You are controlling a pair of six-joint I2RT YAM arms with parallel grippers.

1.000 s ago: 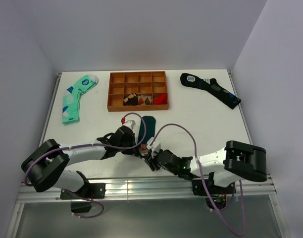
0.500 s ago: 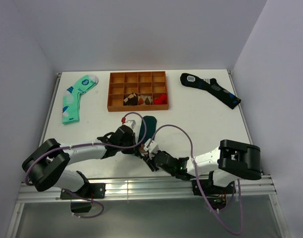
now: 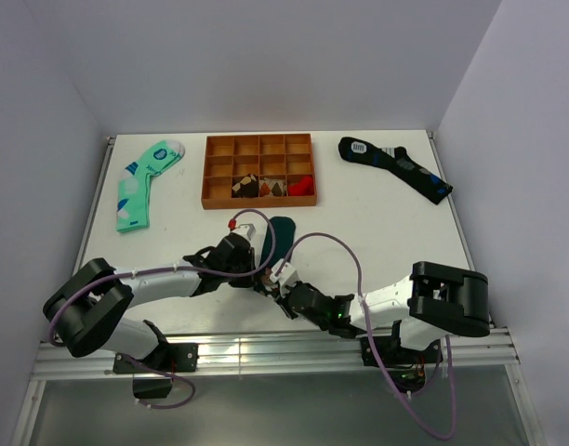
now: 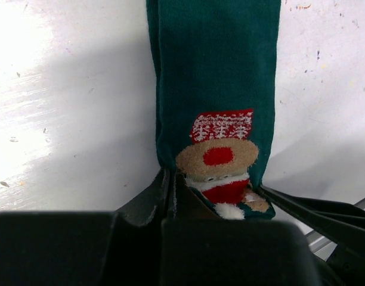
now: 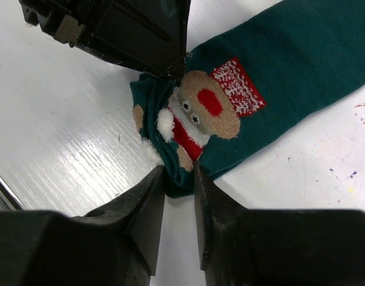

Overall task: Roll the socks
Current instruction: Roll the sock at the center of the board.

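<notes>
The dark teal socks [image 3: 283, 231] lie flat near the table's front middle, running away from the arms. A red, white and brown cartoon figure [image 5: 200, 107] marks their near end. My left gripper [image 4: 169, 186] is shut, pinching the left edge of the socks [image 4: 215, 71] beside the figure [image 4: 221, 161]. My right gripper [image 5: 179, 179] has its jaws pressed on both sides of the near corner of the socks [image 5: 290, 71], the fabric bunched between them. In the top view the left gripper [image 3: 257, 272] and the right gripper [image 3: 279, 288] meet at that near end.
An orange compartment tray [image 3: 208, 173] holding small items stands at the back middle. A mint-green patterned sock [image 3: 140, 181] lies at the back left, and a black sock with blue patches [image 3: 396, 165] at the back right. The table's front rail [image 3: 266, 348] runs just in front of the grippers.
The right gripper has slid a little left to the socks' near end and its jaws have closed from wide apart onto the corner. The left gripper keeps its pinch.
</notes>
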